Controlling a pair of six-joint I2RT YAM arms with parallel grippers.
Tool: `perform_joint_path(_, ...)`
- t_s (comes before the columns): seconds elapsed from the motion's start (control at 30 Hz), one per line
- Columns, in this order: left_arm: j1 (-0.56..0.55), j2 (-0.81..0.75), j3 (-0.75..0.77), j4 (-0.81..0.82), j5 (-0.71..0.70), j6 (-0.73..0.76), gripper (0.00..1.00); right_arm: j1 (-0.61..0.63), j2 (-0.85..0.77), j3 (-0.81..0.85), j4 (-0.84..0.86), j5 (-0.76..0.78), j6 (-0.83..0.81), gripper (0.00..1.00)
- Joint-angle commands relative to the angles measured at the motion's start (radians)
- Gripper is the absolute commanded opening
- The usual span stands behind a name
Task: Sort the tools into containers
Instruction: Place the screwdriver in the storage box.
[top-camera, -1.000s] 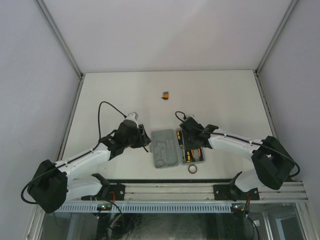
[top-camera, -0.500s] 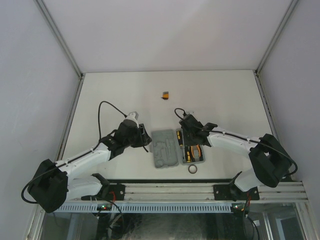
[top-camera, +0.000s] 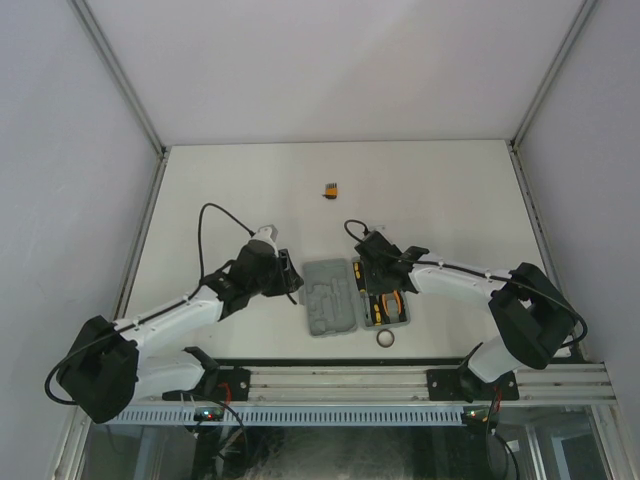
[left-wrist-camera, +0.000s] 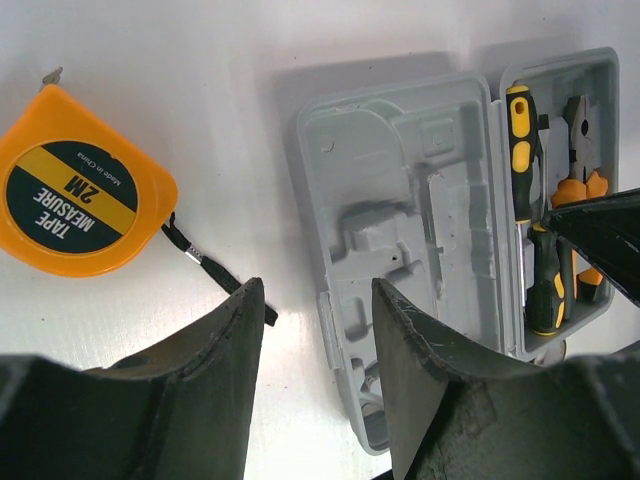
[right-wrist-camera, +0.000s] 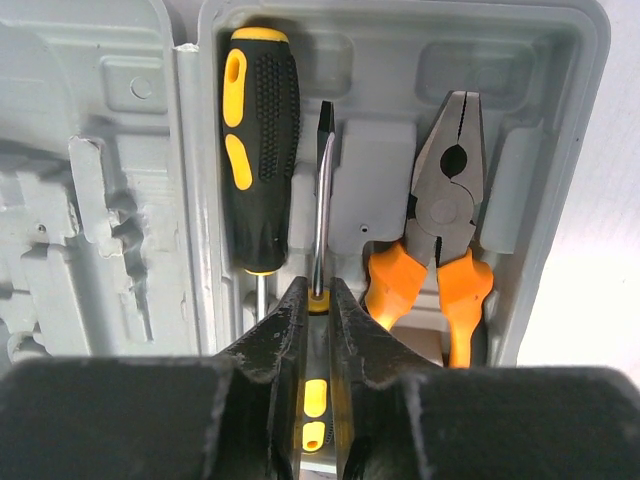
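Top view: a small ring lies on the counter just in front of the open grey case. The right hand pinches a screwdriver lying in the case, between the other screwdriver and the pliers. The left hand is half open and holds nothing, between the tape measure and the case. A tiny block sits far back.

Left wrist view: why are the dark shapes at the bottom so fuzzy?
Left wrist view: the left pincer sits near the lens, so it blurs; the tape measure label reads crisp. Right wrist view: same blur on the right pincer; pliers sharp.
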Motion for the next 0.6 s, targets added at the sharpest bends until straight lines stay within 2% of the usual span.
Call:
perform_joint_path(0.0,0.006,0.006,-0.011,0.028,0.016,-0.005,0.51,0.014,0.003,0.026,-0.015,-0.010,-0.005,0.11)
perform_joint_path(0.33,0.033,-0.018,-0.020,0.020,0.021,0.008,0.54,0.017,-0.063,0.027,-0.030,-0.011,-0.007,0.13)
perform_joint_path(0.57,0.036,0.008,-0.024,0.035,0.043,0.013,0.54,0.017,-0.023,0.026,-0.016,-0.005,-0.006,0.13)
